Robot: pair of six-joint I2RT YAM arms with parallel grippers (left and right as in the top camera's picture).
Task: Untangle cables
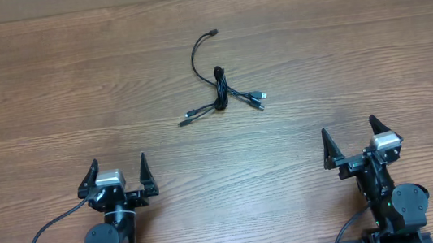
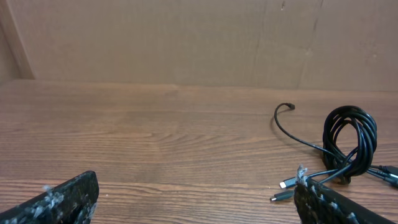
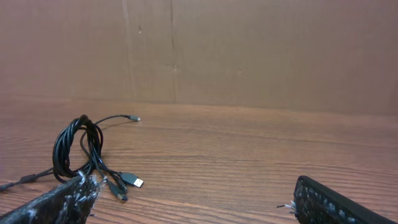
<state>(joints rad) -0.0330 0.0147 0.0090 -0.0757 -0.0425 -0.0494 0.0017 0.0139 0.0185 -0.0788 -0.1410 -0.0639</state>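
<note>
The cables (image 1: 220,89) lie as one small black tangle on the wooden table, past the middle toward the far side. One thin end curls up and away to a plug, and silver-tipped plugs stick out to the left and right. In the left wrist view the cables (image 2: 348,146) form an upright knotted loop at the right. In the right wrist view the cables (image 3: 78,152) stand at the left, plugs splayed toward the camera. My left gripper (image 1: 117,169) is open near the front left, well short of the tangle. My right gripper (image 1: 350,140) is open at the front right, holding nothing.
Thin black robot cables (image 1: 45,231) trail from both grippers back toward the front edge. A brown cardboard wall (image 2: 186,37) closes off the far side of the table (image 1: 49,91).
</note>
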